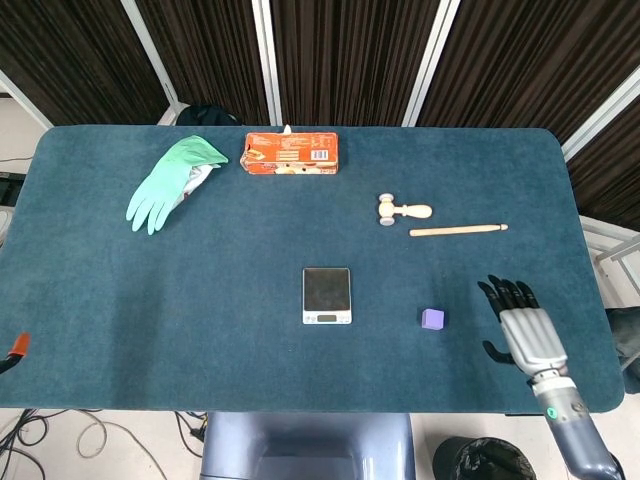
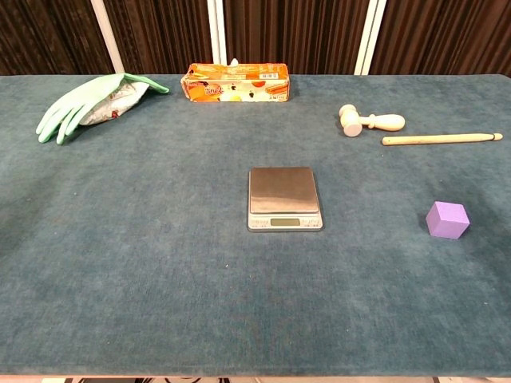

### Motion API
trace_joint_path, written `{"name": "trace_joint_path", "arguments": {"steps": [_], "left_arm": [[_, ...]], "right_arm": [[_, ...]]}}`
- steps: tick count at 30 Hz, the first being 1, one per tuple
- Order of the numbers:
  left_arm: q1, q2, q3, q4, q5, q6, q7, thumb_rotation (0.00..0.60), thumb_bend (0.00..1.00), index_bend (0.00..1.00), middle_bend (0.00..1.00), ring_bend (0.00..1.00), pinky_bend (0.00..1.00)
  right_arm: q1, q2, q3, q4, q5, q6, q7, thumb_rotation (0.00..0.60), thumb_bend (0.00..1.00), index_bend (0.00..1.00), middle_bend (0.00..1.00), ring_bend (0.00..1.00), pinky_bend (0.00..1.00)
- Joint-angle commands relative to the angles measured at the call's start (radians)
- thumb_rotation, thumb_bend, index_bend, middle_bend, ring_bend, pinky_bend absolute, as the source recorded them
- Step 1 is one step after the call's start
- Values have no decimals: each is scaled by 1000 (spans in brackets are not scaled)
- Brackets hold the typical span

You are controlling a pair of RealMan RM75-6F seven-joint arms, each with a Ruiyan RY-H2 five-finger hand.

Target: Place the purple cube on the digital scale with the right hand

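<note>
A small purple cube (image 1: 432,319) (image 2: 447,220) lies on the blue-green table, right of the digital scale (image 1: 327,295) (image 2: 284,198), whose steel platform is bare. My right hand (image 1: 524,329) hovers over the table's front right part, a little to the right of the cube, fingers spread and holding nothing. It does not touch the cube. The chest view does not show it. At the far left edge of the head view only a small orange bit (image 1: 20,346) shows; the rest of my left hand is out of sight.
A green rubber glove (image 1: 168,181) (image 2: 84,102) lies at the back left, an orange packet (image 1: 291,153) (image 2: 236,82) at the back middle. A small wooden mallet (image 1: 402,211) (image 2: 369,120) and a wooden stick (image 1: 457,230) (image 2: 441,138) lie behind the cube.
</note>
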Motion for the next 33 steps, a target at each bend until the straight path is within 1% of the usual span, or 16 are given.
{"name": "trace_joint_path", "arguments": {"steps": [1,5,11,17,20,23,25,33], "left_arm": [[-1,-1,1,0,2,-2,4,600,263,102,0,0,0],[-1,0,2,-1,0,-5,3,600,263,102,0,0,0],[-1,4,-3,-2,-11,-7,-2,600,263,102,0,0,0],[-3,4,-3,-2,-13,-13,-4,600,263,102,0,0,0],[-3,5,-3,-2,-14,-14,-5,600,264,102,0,0,0],[-2,6,-4,-2,-16,-14,-9,600,263,102,0,0,0],[-2,7,-5,-2,-18,-14,-11,600,263,102,0,0,0],[-4,10,-5,-6,-25,-22,-7,600,263,102,0,0,0]], "right_arm": [[54,-34,34,-15,98,-63,-74,600,370,0,0,0,0],[97,-79,47,-14,213,-88,-151,600,370,13,0,0,0],[132,-127,43,-15,313,-82,-224,600,370,65,0,0,0],[142,-162,22,-28,346,-56,-254,600,369,82,0,0,0],[147,-186,18,-24,352,-45,-257,600,370,116,0,0,0],[153,-221,20,-6,358,-22,-262,600,370,188,0,0,0],[155,-242,23,6,365,-5,-264,600,370,218,0,0,0],[163,-292,25,45,403,23,-266,600,369,253,0,0,0]]}}
